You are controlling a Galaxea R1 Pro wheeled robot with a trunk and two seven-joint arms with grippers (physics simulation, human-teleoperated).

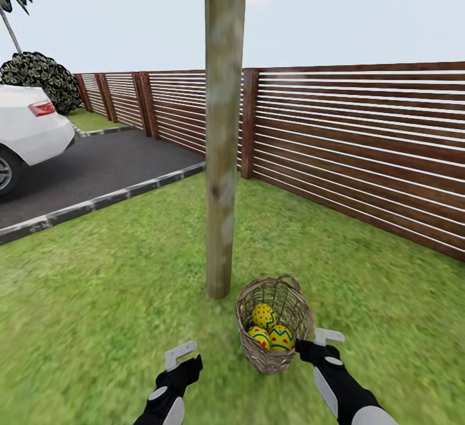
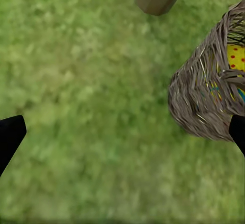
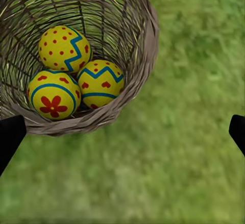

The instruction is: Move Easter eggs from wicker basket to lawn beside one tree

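Here the wicker basket (image 1: 274, 328) (three Easter eggs (image 3: 76, 78) inside) sits beside the tree (image 1: 223, 154); left gripper (image 1: 182, 359) and right gripper (image 1: 321, 341) spread wide, empty.

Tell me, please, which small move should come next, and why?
Probably shift the right tool over the wicker basket and lower it onto an egg. All three Easter eggs lie inside, the tool is open beside the rim, and the tree stands close by.

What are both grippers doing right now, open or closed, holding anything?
Left gripper: open, empty, over the lawn beside the basket.
Right gripper: open, empty, by the basket's rim; all three eggs lie inside.
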